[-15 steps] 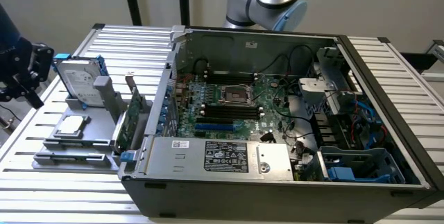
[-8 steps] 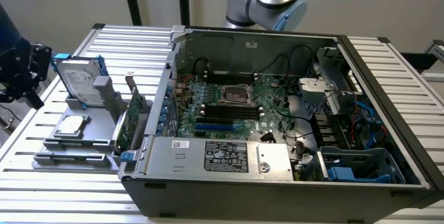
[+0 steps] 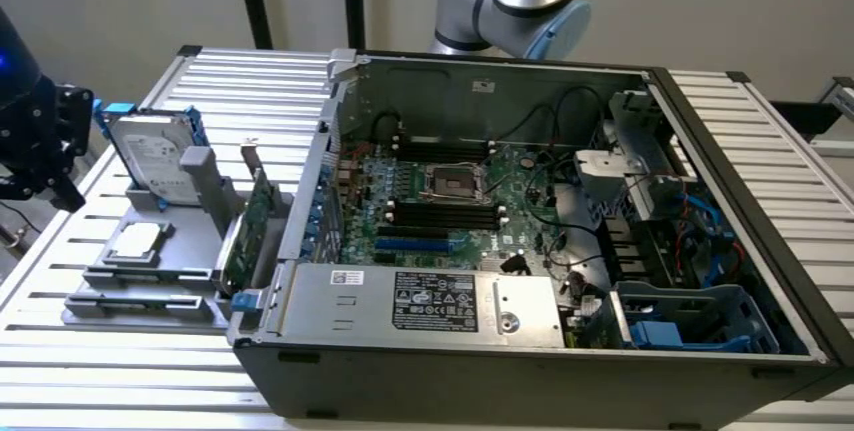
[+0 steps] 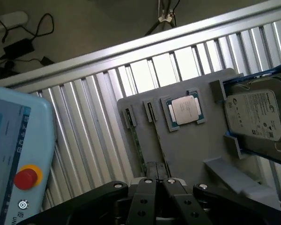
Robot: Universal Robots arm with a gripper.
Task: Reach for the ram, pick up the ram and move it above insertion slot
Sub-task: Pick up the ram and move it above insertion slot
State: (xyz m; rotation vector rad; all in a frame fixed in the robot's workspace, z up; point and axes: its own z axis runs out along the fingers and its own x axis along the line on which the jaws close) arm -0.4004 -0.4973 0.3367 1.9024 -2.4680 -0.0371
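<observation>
The reach is in hand: the claw (image 4: 159,182), tips together and empty, hangs above the grey holder (image 4: 187,150) on the surface (image 4: 98,117). The ram (image 4: 138,147) stands on edge just ahead of the tips, untouched; gripping it likely needs them parted and squared across it.

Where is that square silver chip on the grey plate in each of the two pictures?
Exterior view: the square silver chip lies flat on the grey plate at the exterior view's left, outside the computer case, next to the upright hard drive.
Wrist view: the chip sits on the same plate, between two narrow slots and the hard drive.
Shared landmark: the hard drive in its blue bracket.
</observation>
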